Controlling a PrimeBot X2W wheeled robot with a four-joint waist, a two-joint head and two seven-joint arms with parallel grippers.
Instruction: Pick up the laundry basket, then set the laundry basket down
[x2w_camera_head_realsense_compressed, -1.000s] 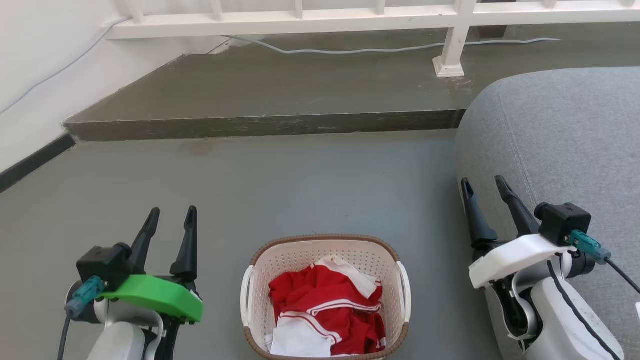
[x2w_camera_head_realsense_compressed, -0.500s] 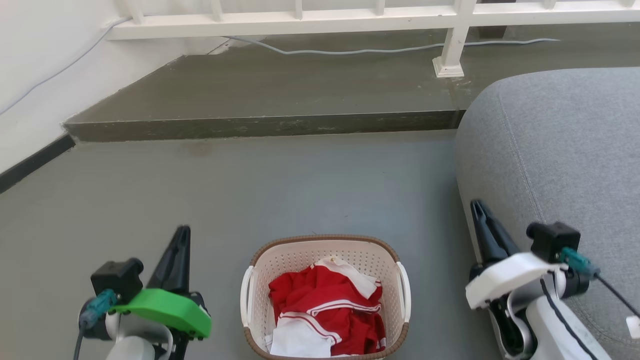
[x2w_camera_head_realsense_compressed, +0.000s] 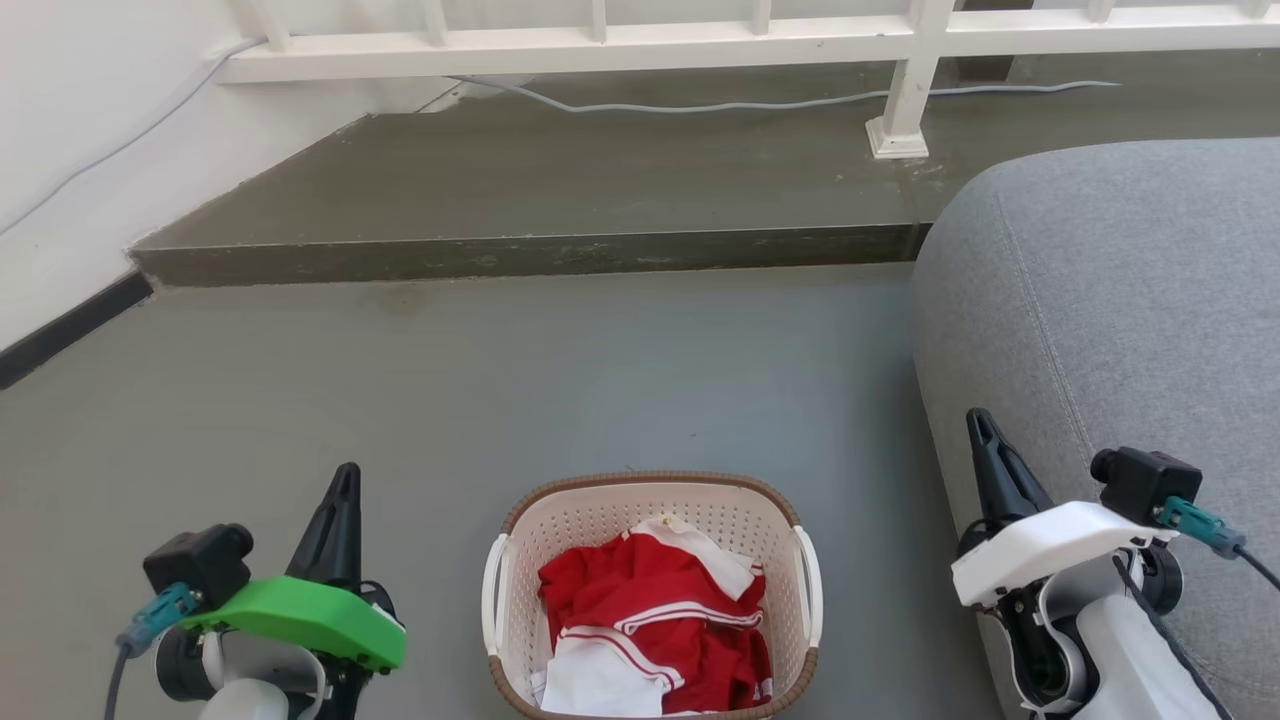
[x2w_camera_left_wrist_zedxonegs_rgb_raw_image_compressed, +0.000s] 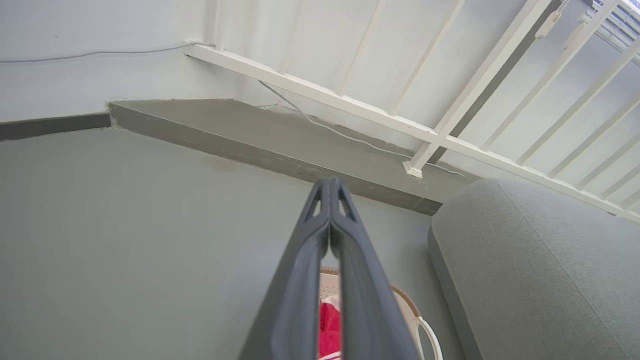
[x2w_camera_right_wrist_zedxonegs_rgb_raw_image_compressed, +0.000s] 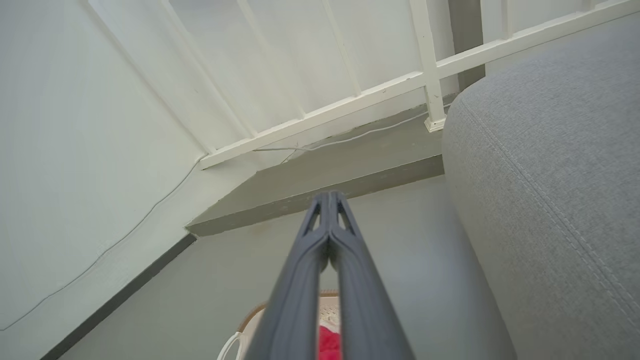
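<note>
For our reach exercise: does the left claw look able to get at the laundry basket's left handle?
Probably yes: only bare floor lies between the left claw and the left handle of the laundry basket. It is shut, though.

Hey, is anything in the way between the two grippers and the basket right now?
Nothing visible. Bare floor lies between the left gripper and the basket, and between the right gripper and the basket. The sofa is on the right gripper's far side, not between. Both grippers are shut, empty.
</note>
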